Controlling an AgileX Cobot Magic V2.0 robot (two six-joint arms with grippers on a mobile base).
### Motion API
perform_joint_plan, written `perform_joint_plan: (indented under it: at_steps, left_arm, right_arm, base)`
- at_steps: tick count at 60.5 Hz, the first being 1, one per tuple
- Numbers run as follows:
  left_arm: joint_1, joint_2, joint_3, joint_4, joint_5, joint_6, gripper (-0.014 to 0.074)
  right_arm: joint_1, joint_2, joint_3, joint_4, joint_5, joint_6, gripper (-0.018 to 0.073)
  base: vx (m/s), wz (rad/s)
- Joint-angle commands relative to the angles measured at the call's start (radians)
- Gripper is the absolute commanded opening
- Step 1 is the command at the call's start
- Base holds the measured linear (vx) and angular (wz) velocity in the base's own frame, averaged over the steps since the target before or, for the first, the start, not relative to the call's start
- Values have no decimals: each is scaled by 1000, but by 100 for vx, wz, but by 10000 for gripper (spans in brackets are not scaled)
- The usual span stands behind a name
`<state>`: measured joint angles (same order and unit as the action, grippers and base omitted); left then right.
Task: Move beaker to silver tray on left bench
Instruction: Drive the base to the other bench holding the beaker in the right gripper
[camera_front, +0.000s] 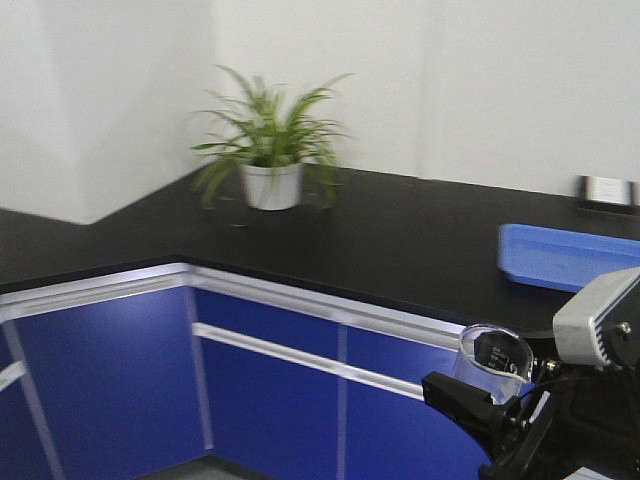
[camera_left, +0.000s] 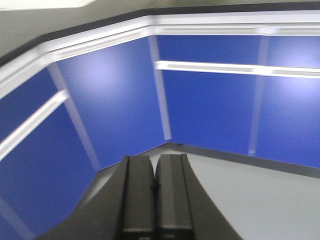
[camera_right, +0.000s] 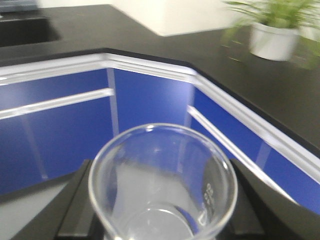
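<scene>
The beaker (camera_front: 495, 360) is a clear glass cylinder with a flared rim, held in the air in front of the blue cabinets, below the bench edge. My right gripper (camera_front: 480, 385) is shut on it. In the right wrist view the beaker (camera_right: 162, 175) fills the space between the black fingers (camera_right: 75, 205) of my right gripper (camera_right: 162, 212). My left gripper (camera_left: 155, 162) is shut and empty, pointing at the cabinet fronts and the grey floor. The black worktop (camera_front: 400, 240) runs round a corner. The silver tray is out of view.
A potted green plant (camera_front: 270, 150) stands on the worktop near the corner and also shows in the right wrist view (camera_right: 272, 30). A blue plastic tray (camera_front: 565, 255) lies at the right. A small silver object (camera_front: 605, 190) sits against the back wall. Blue cabinet doors (camera_front: 120, 370) stand below.
</scene>
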<state>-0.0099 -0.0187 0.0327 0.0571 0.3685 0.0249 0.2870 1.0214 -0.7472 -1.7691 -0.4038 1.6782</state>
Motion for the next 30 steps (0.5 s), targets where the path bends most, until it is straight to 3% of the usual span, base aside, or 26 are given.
perform_joint_plan:
  at_steps: [1, 30]
  left_arm:
    - [-5, -7, 20, -3, -81, -2, 1]
    - [-5, -7, 20, -3, -81, -2, 1]
  right_arm:
    - [1, -17, -30, -9, 17, 2, -11]
    - [1, -17, -30, -9, 18, 2, -11]
  base:
    - [-3, 82]
    - [3, 77]
